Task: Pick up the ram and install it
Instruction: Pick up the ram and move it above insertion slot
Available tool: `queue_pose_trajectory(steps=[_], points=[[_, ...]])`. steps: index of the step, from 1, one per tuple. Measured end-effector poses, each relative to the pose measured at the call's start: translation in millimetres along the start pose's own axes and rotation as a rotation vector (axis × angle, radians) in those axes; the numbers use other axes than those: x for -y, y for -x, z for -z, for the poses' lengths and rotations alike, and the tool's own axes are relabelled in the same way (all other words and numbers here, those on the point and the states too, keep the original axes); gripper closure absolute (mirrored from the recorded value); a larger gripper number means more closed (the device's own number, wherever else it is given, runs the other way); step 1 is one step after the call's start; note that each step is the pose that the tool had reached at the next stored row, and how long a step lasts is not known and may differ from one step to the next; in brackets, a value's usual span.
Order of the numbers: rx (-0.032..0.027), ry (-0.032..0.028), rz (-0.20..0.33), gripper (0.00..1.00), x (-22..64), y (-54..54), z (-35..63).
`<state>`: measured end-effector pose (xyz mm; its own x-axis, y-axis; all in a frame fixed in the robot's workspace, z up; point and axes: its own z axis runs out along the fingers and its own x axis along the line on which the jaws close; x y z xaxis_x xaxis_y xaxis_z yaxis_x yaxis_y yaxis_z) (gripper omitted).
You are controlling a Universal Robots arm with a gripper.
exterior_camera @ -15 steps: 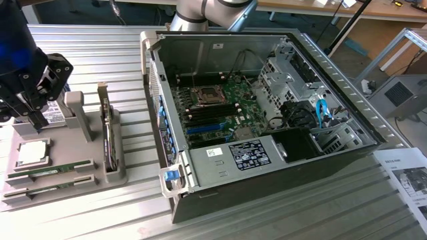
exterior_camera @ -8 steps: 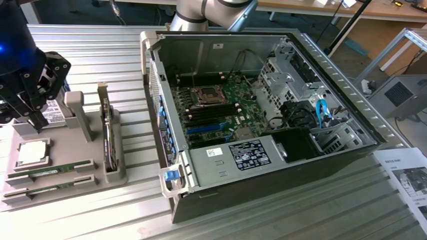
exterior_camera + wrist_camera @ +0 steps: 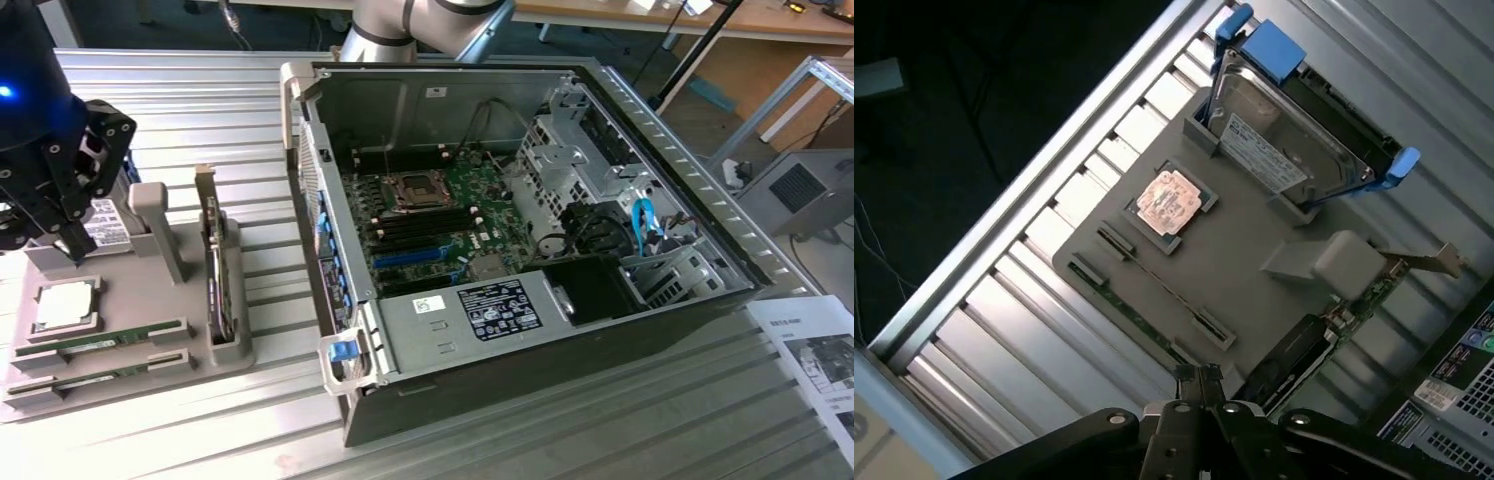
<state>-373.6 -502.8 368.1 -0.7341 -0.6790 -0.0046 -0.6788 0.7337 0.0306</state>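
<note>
The claw hung closed and empty above the far end of a grey tray on the ribbed metal table, at the exterior view's left. Under it sat a silver hard drive with blue rails. A square processor chip lay nearer, and an upright expansion card stood along the tray's right edge. The ram lay in a slot at the tray's near end, well apart from the claw, with a second stick just beside it.

The wrist view showed the claw above the tray, with the ram edge-on near the chip.

To the right stood an open computer case holding a green motherboard and a labelled power supply. A printed sheet lay beyond it.
</note>
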Motion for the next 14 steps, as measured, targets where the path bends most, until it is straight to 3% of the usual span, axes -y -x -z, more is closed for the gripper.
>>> queue_pose_trajectory(steps=[14], points=[[-0.0085,-0.0015,0.200,0.89,0.0,0.0,0.0]])
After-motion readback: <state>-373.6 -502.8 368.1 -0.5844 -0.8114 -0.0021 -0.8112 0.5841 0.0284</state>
